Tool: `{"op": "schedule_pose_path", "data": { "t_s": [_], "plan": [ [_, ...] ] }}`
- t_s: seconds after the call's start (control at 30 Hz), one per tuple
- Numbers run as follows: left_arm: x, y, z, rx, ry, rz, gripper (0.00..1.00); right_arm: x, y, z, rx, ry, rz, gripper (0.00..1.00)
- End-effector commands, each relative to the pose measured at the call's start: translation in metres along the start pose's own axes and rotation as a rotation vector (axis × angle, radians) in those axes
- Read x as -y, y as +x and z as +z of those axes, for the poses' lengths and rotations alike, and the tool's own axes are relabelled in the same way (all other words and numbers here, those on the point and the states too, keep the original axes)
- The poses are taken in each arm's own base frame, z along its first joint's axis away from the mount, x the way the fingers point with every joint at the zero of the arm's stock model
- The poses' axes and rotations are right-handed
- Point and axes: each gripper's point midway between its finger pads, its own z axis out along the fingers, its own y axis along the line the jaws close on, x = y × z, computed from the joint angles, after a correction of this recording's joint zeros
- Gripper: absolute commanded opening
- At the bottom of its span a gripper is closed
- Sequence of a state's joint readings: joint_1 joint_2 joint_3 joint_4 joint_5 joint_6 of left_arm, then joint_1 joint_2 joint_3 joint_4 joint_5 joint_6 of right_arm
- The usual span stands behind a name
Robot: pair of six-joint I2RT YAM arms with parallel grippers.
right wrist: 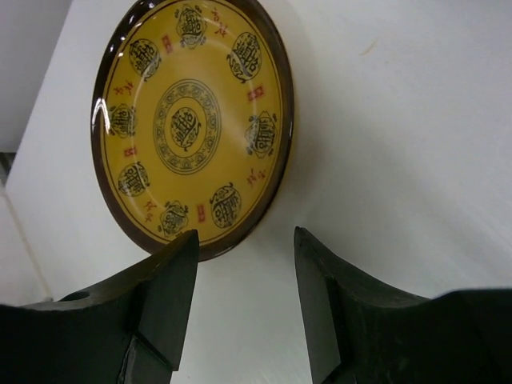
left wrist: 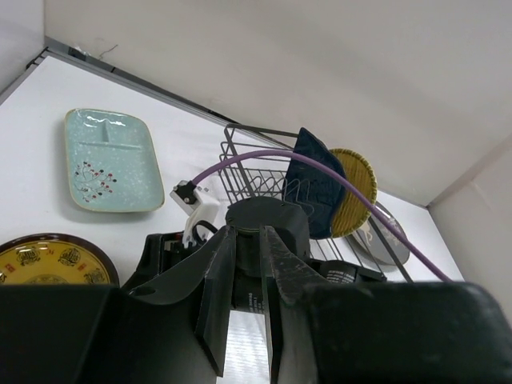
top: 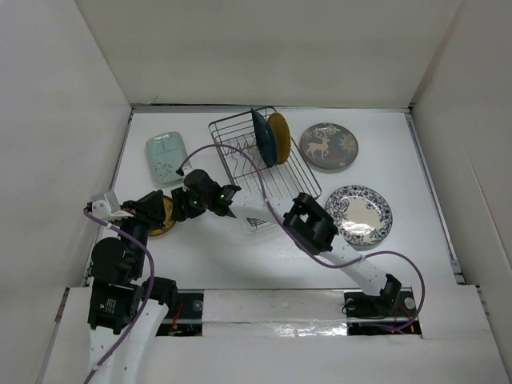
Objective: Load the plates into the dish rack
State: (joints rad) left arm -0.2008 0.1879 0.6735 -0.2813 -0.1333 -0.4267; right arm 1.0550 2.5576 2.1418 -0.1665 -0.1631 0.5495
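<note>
White walls box in a white surface (top: 416,160). The rack (top: 240,152) sits toward the far wall, a little left of centre. At its far end the blue dish (top: 262,136) and a racked yellow plate (top: 279,136) stand on edge side by side; from the left wrist view the blue dish overlaps the plate behind it.

The other pieces lie flat on the surface. The deer plate (top: 329,146) is just right of the rack, and the patterned plate (top: 359,214) is nearer the arms on the right. The mint dish (top: 166,158) is just left of the rack. A loose yellow plate (top: 164,222) is near the left edge and partly covered by the arms in the top view.

The right arm reaches across to the left side. The right gripper (right wrist: 246,234) is partly open with nothing between its fingers. The loose yellow plate lies just ahead of it, with its brown rim close to one fingertip; contact cannot be judged.

The left gripper (left wrist: 248,232) is drawn nearly closed, leaving only a narrow slit, and holds nothing. It points toward the rack. The right arm's black wrist and a purple cable (left wrist: 264,154) are directly ahead of it.
</note>
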Motion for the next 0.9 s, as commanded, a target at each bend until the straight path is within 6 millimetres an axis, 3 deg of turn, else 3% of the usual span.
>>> {"op": "schedule_pose_path", "data": {
  "t_s": [0.0, 0.23, 0.3, 0.33, 0.37, 0.43, 0.5, 0.6, 0.63, 0.73, 0.77, 0.83, 0.87],
  "plan": [
    [0.007, -0.008, 0.003, 0.025, 0.024, -0.004, 0.17, -0.026, -0.017, 0.007, 0.05, -0.11, 0.059, 0.56],
    [0.007, -0.009, 0.002, 0.028, 0.027, -0.003, 0.17, -0.019, -0.018, 0.019, 0.078, -0.12, 0.164, 0.42],
    [0.007, -0.009, 0.001, 0.031, 0.027, -0.003, 0.18, -0.015, -0.013, 0.022, 0.069, -0.109, 0.187, 0.25],
    [0.007, -0.009, 0.001, 0.032, 0.026, -0.003, 0.18, -0.014, -0.011, 0.022, 0.066, -0.106, 0.188, 0.25],
    [0.007, -0.01, 0.001, 0.035, 0.027, -0.004, 0.18, -0.018, -0.018, 0.021, 0.097, -0.124, 0.195, 0.14],
    [0.007, -0.01, 0.0, 0.038, 0.027, -0.006, 0.18, -0.016, -0.014, 0.014, 0.103, -0.122, 0.218, 0.04],
    [0.006, -0.011, 0.0, 0.039, 0.026, -0.005, 0.18, -0.023, -0.025, 0.004, 0.151, -0.145, 0.214, 0.0],
    [0.006, -0.013, -0.002, 0.049, 0.023, -0.005, 0.19, -0.038, -0.047, -0.027, 0.225, -0.175, 0.171, 0.0],
    [0.005, -0.014, -0.002, 0.055, 0.019, -0.005, 0.19, -0.05, -0.063, -0.048, 0.268, -0.196, 0.154, 0.0],
    [0.003, -0.018, -0.005, 0.073, 0.009, -0.006, 0.19, -0.063, -0.089, -0.082, 0.368, -0.176, 0.091, 0.0],
    [0.003, -0.02, -0.006, 0.081, 0.01, -0.008, 0.2, -0.068, -0.103, -0.105, 0.42, -0.159, 0.059, 0.0],
    [0.003, -0.021, -0.008, 0.087, 0.012, -0.012, 0.21, -0.073, -0.117, -0.129, 0.472, -0.143, 0.023, 0.0],
    [0.004, -0.022, -0.009, 0.091, 0.015, -0.015, 0.22, -0.067, -0.136, -0.153, 0.542, -0.089, 0.003, 0.0]
  ]
}}
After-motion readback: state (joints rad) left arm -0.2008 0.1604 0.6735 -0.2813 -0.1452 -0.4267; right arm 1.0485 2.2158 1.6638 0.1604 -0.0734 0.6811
